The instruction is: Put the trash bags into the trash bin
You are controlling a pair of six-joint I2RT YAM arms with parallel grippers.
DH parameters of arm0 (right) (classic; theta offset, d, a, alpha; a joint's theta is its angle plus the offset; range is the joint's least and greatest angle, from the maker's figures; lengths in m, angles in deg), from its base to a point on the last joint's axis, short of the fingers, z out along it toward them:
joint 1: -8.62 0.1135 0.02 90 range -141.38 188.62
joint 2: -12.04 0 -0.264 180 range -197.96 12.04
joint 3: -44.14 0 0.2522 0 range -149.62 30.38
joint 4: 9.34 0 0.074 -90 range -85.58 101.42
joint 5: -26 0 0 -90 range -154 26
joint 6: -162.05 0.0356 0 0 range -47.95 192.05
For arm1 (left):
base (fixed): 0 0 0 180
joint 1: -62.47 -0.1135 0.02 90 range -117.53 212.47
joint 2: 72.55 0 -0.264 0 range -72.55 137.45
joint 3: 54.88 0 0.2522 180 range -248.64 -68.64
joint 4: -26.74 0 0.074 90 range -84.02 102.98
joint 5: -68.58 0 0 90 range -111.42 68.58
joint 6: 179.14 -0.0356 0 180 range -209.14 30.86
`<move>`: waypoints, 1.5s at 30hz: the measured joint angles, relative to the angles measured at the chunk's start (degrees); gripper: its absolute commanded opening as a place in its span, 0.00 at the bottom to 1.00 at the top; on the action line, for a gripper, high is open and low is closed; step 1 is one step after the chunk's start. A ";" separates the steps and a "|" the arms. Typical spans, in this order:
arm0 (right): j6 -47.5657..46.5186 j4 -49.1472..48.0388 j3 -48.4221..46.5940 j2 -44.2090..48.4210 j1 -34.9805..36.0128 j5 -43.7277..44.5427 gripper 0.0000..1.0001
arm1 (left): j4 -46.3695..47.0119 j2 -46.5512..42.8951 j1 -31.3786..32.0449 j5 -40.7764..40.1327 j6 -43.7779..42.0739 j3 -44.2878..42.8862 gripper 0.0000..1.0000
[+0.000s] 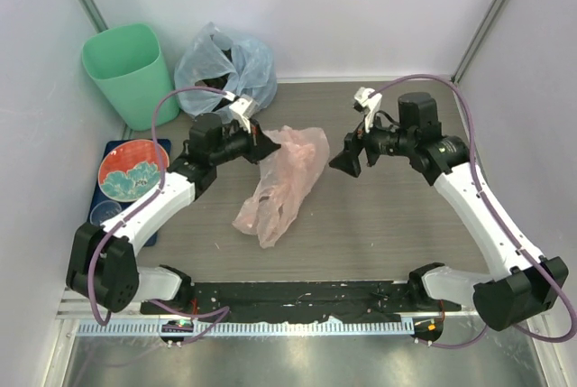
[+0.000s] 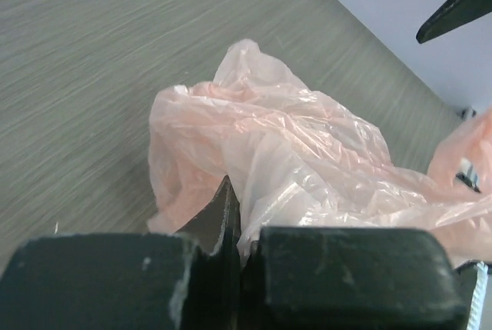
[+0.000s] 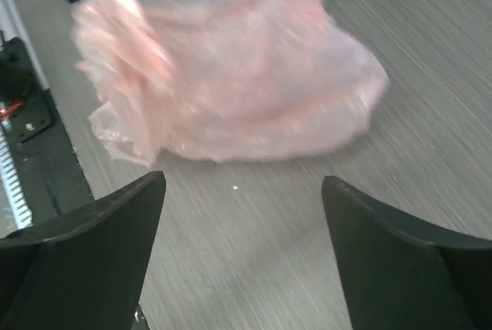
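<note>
The left gripper [image 1: 262,142] clamps the pink bag [image 1: 287,184]; the right gripper [image 1: 347,161] is apart. Next, I think, grasp it with the right gripper.

Laboratory robot test cell: white wall panels [image 1: 361,8] on metal corner posts [image 1: 494,13] enclose a grey wood-grain table [image 1: 388,234] left, far and right; two white arms [image 1: 149,207] [image 1: 478,207] are bolted to a black base plate [image 1: 297,297] at its near edge
</note>
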 measured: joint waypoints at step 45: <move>32.63 -73.37 28.39 -18.10 26.69 25.35 0.58 | 0.63 6.45 -5.14 -13.18 43.47 4.31 0.00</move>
